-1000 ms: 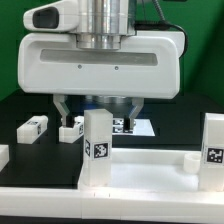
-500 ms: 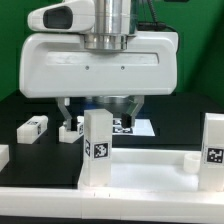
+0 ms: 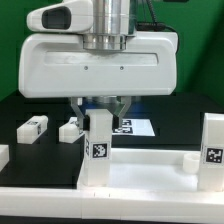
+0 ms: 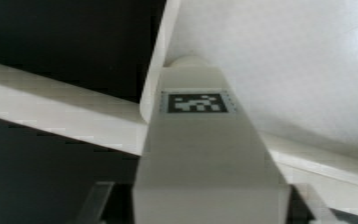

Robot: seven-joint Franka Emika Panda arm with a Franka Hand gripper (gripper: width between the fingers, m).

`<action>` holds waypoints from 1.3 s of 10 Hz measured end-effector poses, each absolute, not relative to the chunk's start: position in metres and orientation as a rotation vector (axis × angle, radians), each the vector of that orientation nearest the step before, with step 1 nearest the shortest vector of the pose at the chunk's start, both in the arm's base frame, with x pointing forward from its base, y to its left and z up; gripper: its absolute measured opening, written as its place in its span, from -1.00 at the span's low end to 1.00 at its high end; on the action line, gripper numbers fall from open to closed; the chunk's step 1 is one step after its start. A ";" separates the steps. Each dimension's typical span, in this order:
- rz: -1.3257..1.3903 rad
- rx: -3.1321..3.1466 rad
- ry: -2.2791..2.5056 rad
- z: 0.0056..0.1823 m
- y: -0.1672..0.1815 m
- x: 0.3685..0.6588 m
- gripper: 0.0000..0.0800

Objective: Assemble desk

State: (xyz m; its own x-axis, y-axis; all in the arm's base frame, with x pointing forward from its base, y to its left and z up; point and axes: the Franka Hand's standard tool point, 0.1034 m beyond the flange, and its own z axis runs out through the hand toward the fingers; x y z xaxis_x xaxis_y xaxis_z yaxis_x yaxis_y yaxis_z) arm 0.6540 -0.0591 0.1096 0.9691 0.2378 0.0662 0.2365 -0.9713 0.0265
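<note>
- Exterior view: one desk leg [image 3: 97, 142] stands upright at a corner of the tabletop [image 3: 150, 166], its long axis vertical, straight beneath the jaws.
- The jaws flank its top, one on each side, narrowly parted. They grip it.
- Wrist view shows that leg centred between them.
- Two loose legs [image 3: 33, 126] [image 3: 70, 130] lie on the black surface [image 3: 20, 108], toward the exterior view's left.

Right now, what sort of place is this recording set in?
Probably a robotics lab bench: a black table with a green backdrop, white tagged desk legs, and a marker board behind the gripper.
</note>
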 end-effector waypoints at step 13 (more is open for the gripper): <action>0.077 3.006 -0.959 0.109 -0.071 0.648 -0.20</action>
